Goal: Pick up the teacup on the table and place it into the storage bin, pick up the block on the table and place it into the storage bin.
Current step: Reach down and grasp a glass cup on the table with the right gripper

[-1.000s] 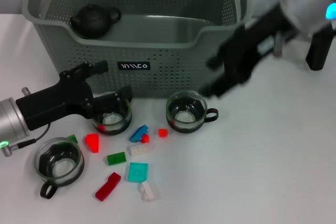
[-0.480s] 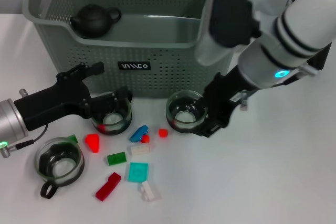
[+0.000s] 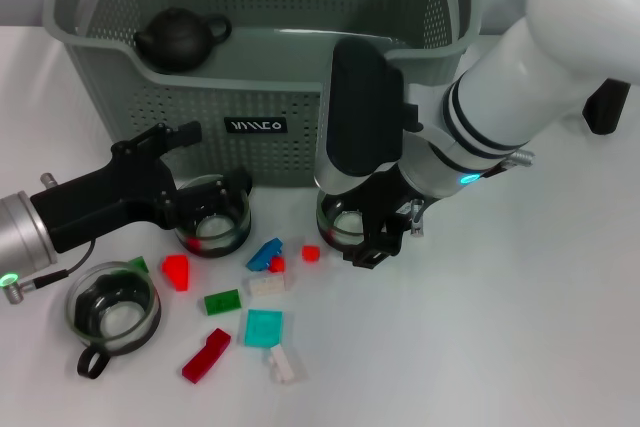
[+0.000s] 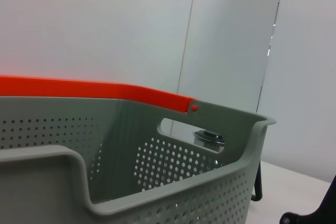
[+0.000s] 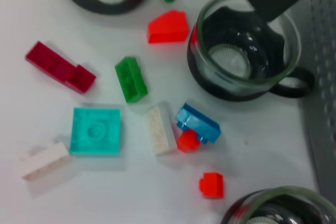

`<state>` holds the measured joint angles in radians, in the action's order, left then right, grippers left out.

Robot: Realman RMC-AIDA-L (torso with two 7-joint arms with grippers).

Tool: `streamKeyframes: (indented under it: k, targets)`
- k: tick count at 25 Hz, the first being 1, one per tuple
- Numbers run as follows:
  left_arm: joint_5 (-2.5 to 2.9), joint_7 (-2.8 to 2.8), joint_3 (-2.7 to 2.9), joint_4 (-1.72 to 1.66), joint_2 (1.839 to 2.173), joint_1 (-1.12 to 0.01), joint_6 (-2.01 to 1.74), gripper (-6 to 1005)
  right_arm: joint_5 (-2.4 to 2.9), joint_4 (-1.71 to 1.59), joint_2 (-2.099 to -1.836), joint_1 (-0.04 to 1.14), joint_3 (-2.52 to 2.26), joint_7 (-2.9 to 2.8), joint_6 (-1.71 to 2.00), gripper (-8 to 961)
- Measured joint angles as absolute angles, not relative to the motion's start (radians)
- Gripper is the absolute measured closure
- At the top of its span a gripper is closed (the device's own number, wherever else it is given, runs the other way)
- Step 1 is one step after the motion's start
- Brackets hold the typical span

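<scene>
Now reaching for the teacup in front of the storage bin.
Right gripper hangs over it, jaws' state unclear; left gripper, jaws apart, hovers above another cup. Next: seat squarely on the rim.

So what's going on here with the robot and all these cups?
Only the right arm is down at a glass teacup in front of the storage bin. The left gripper hovers well above the middle teacup, and the right gripper is at the rightmost teacup. A third teacup and the scattered blocks lie on the table; only a black teapot is in the bin.
</scene>
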<state>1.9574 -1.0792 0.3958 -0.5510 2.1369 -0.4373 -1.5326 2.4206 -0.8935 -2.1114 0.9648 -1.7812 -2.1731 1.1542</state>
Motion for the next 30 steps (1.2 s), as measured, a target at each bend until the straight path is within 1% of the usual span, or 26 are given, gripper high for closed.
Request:
streamKeyframes:
  k: [9, 19, 30]
  targets:
    - [1.945, -1.080, 0.396, -0.554, 2.137, -0.437, -1.540, 64, 2.349, -0.725, -2.111, 1.044, -1.793, -2.148, 1.083, 249]
    - [1.933, -1.076, 0.400, -0.549, 2.137, -0.454, -1.534, 65, 2.313, -0.726, -2.109, 1.043, -1.792, -2.140, 1.108, 260]
    - [1.918, -1.072, 0.402, -0.544, 2.129, -0.473, -1.508, 65, 2.321, -0.720, -2.106, 1.056, -1.794, -2.151, 1.121, 273]
